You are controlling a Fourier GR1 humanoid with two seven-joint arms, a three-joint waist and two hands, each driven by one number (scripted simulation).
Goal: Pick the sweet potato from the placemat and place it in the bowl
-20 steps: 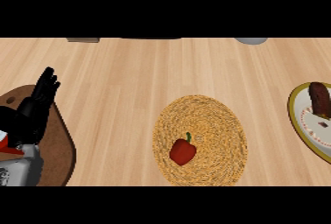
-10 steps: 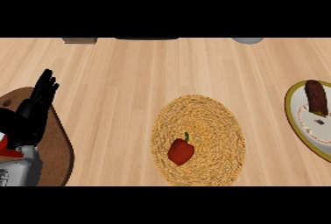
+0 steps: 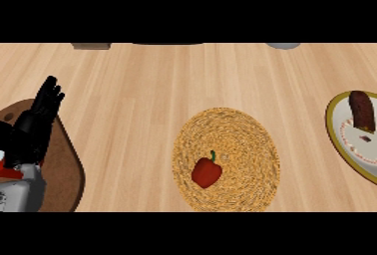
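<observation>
Wooden counter point(image 3: 147, 99), woven placemat point(image 3: 243, 134) bearing red pepper point(image 3: 207, 172); sweet potato point(image 3: 361, 110) in bowl point(image 3: 338, 139); left hand point(image 3: 40, 117) straight-fingered, empty

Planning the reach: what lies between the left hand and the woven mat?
In the head view, only bare wooden counter lies between the left hand and the woven mat. The hand rests over a brown board at the left edge.

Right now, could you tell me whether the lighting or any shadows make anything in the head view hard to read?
Head view: the light is even and soft, with no glare on the wooden counter; the red pepper reads clearly on the woven placemat. Head view: the black left hand stands out from its light grey forearm over the brown board. Head view: the plate is cropped at the right edge.
</observation>
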